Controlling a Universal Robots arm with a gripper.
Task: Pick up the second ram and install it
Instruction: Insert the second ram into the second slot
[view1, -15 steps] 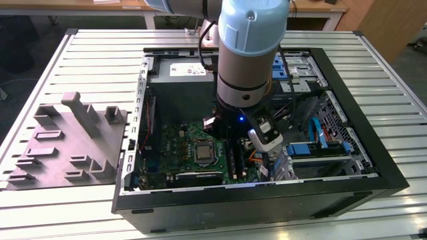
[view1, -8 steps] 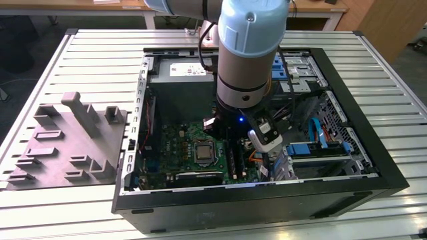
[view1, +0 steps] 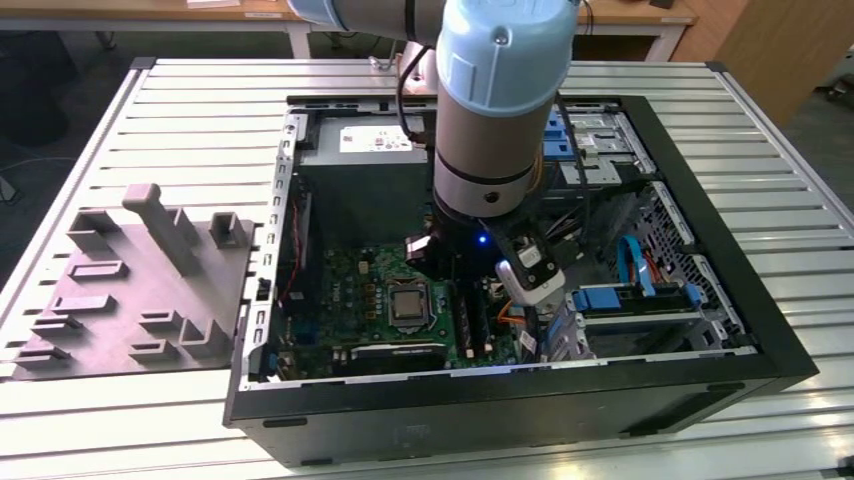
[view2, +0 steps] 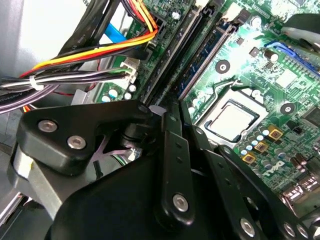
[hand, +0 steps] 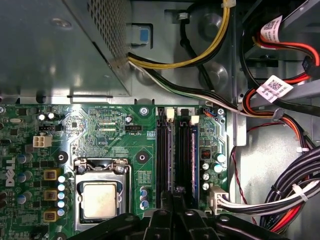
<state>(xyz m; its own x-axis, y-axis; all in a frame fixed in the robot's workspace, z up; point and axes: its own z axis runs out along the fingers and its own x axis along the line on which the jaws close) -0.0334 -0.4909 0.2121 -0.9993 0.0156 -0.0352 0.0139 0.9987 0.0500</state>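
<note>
gripper (hand: 175, 197) lowered inside the open computer case (view1: 721, 390), over the motherboard's (hand: 110, 130) slots; fingers shut. second ram (hand: 195, 155), dark blue-green, stands in the slot nearest the cable-side edge of the motherboard.

slatted table (view1: 200, 110) | on it: open PC case (view1: 721, 330), grey fixture (view1: 134, 290)

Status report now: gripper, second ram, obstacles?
Gripper low over the memory slots. A dark blue ram stands in one slot. Cables lie beside the slots, not across.
</note>
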